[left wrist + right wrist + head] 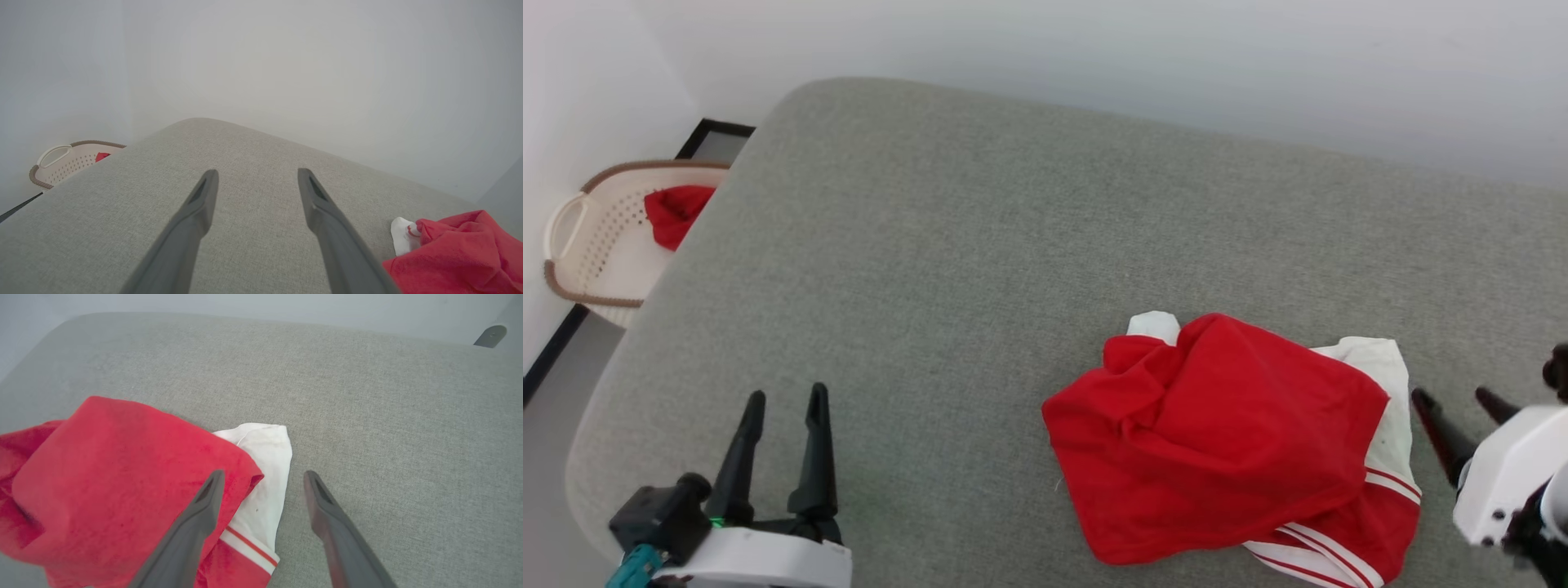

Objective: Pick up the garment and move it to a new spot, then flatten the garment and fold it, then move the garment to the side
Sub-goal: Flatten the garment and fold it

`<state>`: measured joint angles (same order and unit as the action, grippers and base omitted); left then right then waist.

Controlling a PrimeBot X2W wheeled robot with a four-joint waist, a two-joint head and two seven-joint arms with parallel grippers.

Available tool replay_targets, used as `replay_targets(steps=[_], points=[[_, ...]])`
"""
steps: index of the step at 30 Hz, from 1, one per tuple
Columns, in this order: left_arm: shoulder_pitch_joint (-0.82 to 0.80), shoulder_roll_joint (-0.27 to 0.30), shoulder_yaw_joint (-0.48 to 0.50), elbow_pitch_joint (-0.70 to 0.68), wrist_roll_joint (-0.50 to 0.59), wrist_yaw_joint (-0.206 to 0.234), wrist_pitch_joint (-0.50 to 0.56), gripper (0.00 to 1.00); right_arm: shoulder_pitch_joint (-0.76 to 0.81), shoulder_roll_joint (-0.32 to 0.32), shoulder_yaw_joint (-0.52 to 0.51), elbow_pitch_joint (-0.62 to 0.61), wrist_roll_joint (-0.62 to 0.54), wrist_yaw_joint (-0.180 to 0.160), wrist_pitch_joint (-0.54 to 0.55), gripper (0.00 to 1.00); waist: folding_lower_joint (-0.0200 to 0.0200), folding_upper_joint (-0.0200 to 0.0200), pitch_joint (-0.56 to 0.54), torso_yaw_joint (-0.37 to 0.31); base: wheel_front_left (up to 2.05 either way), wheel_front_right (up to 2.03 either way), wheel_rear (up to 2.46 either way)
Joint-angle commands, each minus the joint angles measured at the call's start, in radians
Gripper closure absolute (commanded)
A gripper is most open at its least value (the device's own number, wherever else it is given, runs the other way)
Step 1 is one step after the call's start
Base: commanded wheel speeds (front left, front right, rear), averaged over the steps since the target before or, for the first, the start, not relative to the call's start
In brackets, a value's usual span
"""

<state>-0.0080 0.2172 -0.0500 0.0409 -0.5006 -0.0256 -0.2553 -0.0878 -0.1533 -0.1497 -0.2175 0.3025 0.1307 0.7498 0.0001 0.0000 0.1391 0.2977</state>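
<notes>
Nearest, the left gripper [787,390] and right gripper [1452,394] both stand spread wide, holding nothing. Just left of the right one, the garment [1217,433] lies crumpled on the grey padded surface [931,245], striped trim nearest and a white sleeve tip farthest. Open padding runs beyond and leftward to its rounded edge, past which sits a laundry basket [596,237].

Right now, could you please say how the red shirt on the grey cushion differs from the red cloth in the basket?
The shirt lies on the grey cushion; the cloth sits in the pale basket beside it. The shirt shows white panels and striped trim; the cloth shows plain red. The shirt is nearly all in view; the cloth is partly hidden by the cushion's edge. Both are bright red and crumpled.
</notes>
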Motion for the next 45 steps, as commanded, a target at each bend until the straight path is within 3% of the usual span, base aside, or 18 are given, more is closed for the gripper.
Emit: replay_targets(steps=[1,11,23,24,25,37,45], points=[[-0.009,-0.003,-0.002,-0.002,0.007,-0.002,-0.003,0.00,-0.021,-0.002,-0.007,0.013,0.002,0.000,-0.005,0.00,-0.0001,0.0000,0.011,0.012,0.00,0.00,0.00],[-0.047,-0.031,-0.033,0.019,0.020,-0.023,-0.007,0.00,-0.154,-0.064,-0.049,0.224,-0.011,0.000,-0.006,0.00,-0.0001,0.0000,0.065,0.082,0.00,0.00,0.00],[-0.075,-0.058,-0.039,0.046,0.028,-0.038,-0.010,0.00,-0.232,-0.081,-0.035,0.441,-0.028,0.000,0.036,0.00,-0.0001,0.0000,0.107,0.132,0.00,0.00,0.00],[-0.076,-0.059,-0.037,0.046,0.028,-0.040,-0.010,0.00,-0.233,-0.081,-0.032,0.456,-0.030,0.000,0.047,0.27,-0.0001,0.0000,0.108,0.132,0.00,0.00,0.00],[-0.076,-0.060,-0.034,0.048,0.027,-0.041,-0.010,0.00,-0.234,-0.084,-0.023,0.466,-0.031,0.000,0.054,1.00,-0.0001,0.0000,0.108,0.132,0.00,0.00,0.00],[-0.053,-0.054,0.008,0.044,0.035,-0.044,-0.009,0.00,-0.287,-0.109,-0.036,0.415,-0.031,0.000,0.040,1.00,-0.0001,0.0000,0.073,0.069,0.00,0.00,0.00],[-0.041,-0.041,0.019,0.039,0.037,-0.041,-0.009,0.00,-0.239,-0.134,-0.129,0.382,-0.046,0.000,0.023,1.00,-0.0001,0.0000,0.035,0.011,0.00,0.00,0.00]])
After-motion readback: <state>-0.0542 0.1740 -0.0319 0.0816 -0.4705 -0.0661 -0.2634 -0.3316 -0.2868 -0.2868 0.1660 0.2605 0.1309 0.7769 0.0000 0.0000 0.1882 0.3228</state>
